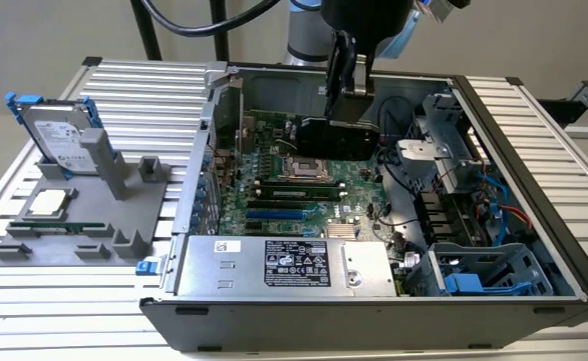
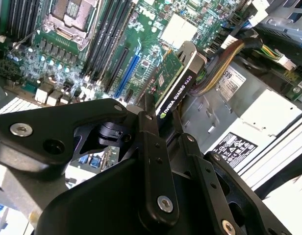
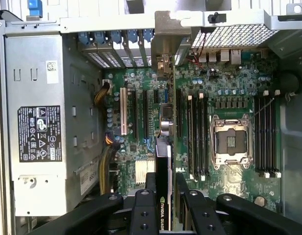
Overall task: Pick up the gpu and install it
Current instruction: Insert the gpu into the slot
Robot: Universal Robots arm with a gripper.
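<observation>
Fingers (image 3: 143,210) clamped on gpu (image 3: 163,161): thin black-faced card, green board, held above motherboard (image 3: 239,186)

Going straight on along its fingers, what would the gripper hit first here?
The gripper, shut on the gpu, points at the motherboard. The card's leading edge would likely meet the board among its expansion slots first, though the remaining depth is unclear.

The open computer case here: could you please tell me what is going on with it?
The arm's gripper is shut on the gpu, holding it edge-on over the motherboard slots inside the open case. It does not look seated yet. A hard drive stands on the grey holder outside the case.
</observation>
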